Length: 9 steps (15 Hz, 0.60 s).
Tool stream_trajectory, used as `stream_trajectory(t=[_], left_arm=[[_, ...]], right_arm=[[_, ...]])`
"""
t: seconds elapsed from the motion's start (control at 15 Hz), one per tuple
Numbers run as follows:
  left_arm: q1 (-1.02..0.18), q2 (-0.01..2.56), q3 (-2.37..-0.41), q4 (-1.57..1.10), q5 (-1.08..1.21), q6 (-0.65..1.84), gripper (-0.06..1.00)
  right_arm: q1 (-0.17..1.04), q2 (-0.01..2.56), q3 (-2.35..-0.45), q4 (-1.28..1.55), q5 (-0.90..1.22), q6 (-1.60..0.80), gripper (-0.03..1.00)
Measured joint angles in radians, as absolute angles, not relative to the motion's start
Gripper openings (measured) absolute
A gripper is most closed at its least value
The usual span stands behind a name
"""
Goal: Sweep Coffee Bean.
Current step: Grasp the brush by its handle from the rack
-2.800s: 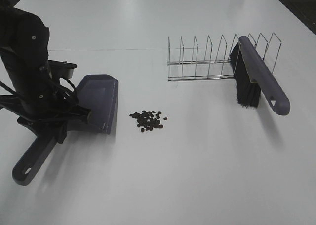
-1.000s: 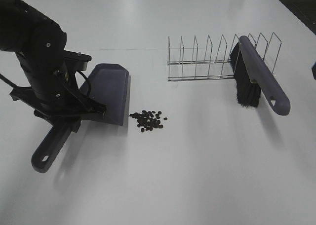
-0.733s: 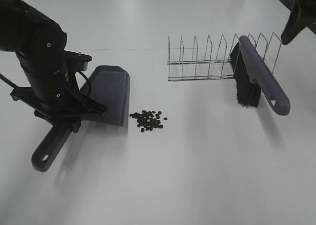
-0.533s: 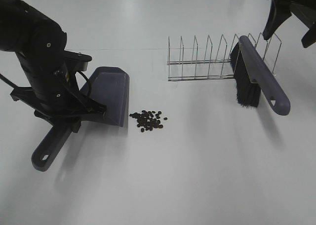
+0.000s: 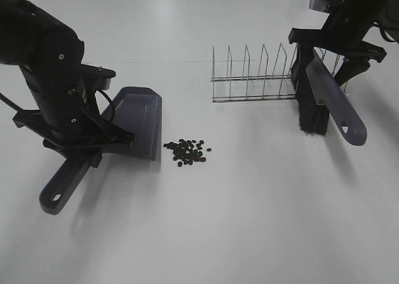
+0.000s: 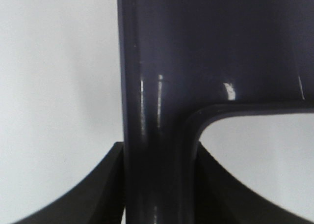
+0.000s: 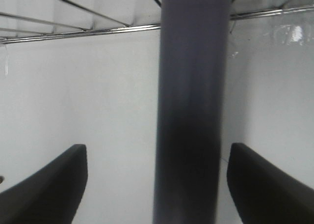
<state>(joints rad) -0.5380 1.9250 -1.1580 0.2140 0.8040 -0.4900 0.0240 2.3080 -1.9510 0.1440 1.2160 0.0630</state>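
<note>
Since the right gripper (image 7: pixel 157 182) hangs over the brush (image 5: pixel 333 106) with its jaws wide apart, the relation that counts is jaws against handle. In the right wrist view the handle runs straight through the gap with one finger on each side. Bare table (image 5: pixel 262 222) shows between each finger and the handle, so there is no contact. The jaws stand square across the handle's long axis; judged, a plain close would take it. The brush leans on the end of the wire rack (image 5: pixel 249 78), head against the rack, bristles down, handle end pointing to the near right. The right arm is the nearer one; the left arm is well apart from the brush.

Left gripper (image 6: pixel 159 189) is clamped on the dustpan (image 5: pixel 138 121), at the neck where handle meets pan. The pan lip faces right in the exterior view; cannot tell if it touches the table.

Coffee bean (image 5: pixel 187 152): a small loose cluster on the table, just beside the pan lip, well apart from the brush, which lies far to its right. Judged, the brush must come left, land on the beans' right side and push them leftward into the pan.
</note>
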Motion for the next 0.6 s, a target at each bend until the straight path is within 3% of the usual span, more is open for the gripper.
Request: stream_trajectory(t=[0.33, 0.6], left_arm=[[-0.538, 1.925, -1.158, 0.214, 0.804, -0.49, 0.33], [-0.538, 1.925, -1.158, 0.214, 0.804, -0.49, 0.33]], right_arm=[[0.036, 2.385, -1.972, 0.098, 1.216, 0.063, 0.69], [0.035, 2.386, -1.972, 0.074, 1.218, 0.067, 0.4]])
